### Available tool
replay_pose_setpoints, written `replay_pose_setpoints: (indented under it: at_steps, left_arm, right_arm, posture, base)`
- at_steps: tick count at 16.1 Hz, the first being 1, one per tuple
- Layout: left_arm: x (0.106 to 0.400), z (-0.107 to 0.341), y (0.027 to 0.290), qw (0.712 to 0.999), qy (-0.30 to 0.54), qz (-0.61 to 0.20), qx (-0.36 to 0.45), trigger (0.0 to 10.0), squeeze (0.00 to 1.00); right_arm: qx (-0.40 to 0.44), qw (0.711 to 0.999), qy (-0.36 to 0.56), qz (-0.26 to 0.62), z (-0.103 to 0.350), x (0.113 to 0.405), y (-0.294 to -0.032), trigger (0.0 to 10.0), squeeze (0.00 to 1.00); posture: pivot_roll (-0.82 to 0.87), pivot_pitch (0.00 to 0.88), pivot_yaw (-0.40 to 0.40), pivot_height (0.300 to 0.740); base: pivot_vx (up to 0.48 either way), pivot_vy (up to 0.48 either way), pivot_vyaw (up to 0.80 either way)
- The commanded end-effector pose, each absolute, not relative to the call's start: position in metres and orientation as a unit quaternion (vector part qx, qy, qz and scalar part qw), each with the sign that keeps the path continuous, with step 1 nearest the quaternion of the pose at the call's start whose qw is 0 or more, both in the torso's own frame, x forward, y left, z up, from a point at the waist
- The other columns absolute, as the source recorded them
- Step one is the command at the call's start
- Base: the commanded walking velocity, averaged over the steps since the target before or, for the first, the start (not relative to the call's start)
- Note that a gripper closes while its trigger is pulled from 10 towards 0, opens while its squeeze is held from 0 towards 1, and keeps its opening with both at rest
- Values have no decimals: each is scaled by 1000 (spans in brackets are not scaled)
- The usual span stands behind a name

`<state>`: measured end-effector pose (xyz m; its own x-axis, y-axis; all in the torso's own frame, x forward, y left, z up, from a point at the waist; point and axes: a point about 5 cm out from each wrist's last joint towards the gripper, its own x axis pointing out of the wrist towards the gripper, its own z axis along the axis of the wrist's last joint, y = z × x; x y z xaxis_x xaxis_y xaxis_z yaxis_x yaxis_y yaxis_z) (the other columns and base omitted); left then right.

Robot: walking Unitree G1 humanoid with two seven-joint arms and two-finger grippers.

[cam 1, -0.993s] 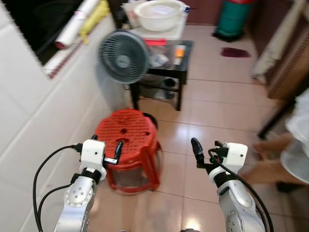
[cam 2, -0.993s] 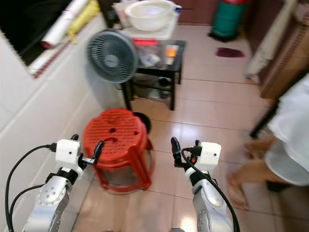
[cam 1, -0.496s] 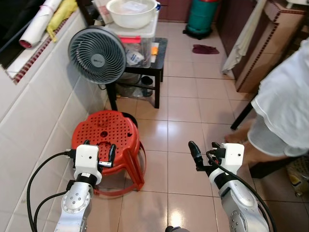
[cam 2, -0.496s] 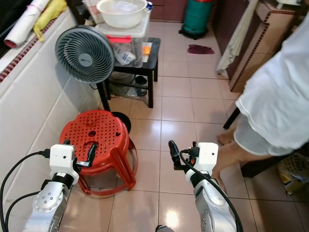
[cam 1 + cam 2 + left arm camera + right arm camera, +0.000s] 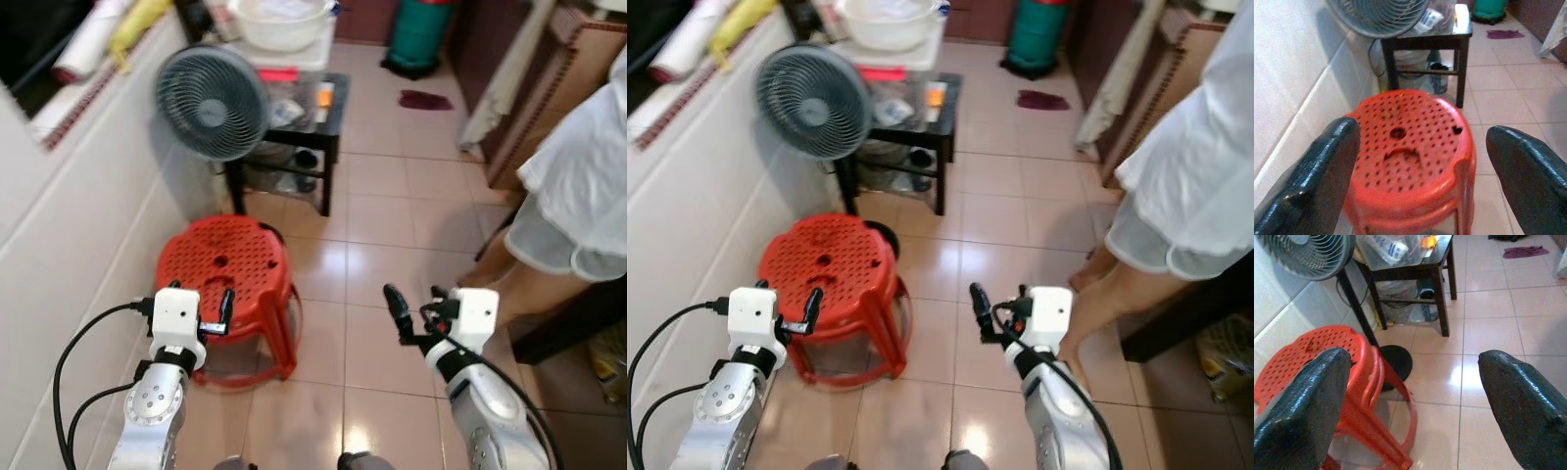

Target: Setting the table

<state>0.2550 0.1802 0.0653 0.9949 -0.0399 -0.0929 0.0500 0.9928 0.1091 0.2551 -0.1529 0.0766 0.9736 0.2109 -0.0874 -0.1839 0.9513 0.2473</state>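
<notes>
Left gripper (image 5: 201, 311), fingers spread and empty, sits lower left of frame over the near rim of the red perforated stool (image 5: 227, 264). Right gripper (image 5: 416, 311), fingers apart and empty, hangs lower centre-right above bare tile floor (image 5: 377, 220).

Since half a second ago the whole view has shifted; camera moved, stool unmoved. No tableware in hand, so setting has not begun.

White tiled wall (image 5: 69, 225) bounds the left, a person (image 5: 573, 196) the right edge. Fan (image 5: 213, 102) and black side table (image 5: 313, 108) stand upper centre; open floor between.
</notes>
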Motion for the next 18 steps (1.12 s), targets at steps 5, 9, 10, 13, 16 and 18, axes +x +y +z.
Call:
replay_pose_setpoints:
  at_steps: [5,9,10,13,16,18]
  left_arm:
    - [254,68,179,996,51,-26,62,10000,0]
    - [253,69,180,996,52,-26,62,10000,0]
    - [253,69,181,996,52,-25,62,10000,0]
    - [256,73,180,997,49,-26,61,10000,0]
    - [255,73,181,997,50,-30,57,10000,0]
    - [256,75,180,997,46,-39,48,10000,0]
  right_arm:
    - [119,987,56,87,79,253,-158,10000,0]
    - [120,987,56,87,80,253,-158,10000,0]
    - [120,987,56,87,80,253,-158,10000,0]
    - [122,987,53,87,82,255,-157,10000,0]
    - [128,987,53,86,83,255,-155,10000,0]
    - [128,987,53,85,83,256,-155,10000,0]
  posture:
    - [-110,152,18,740]
    - [-110,153,16,740]
    - [-109,154,17,740]
    - [-107,154,19,740]
    - [-107,155,21,740]
    - [-107,155,23,740]
  base:
    - [-323,0,0]
    - [-323,0,0]
    - [-326,0,0]
    - [-319,0,0]
    - [-204,0,0]
    - [0,0,-513]
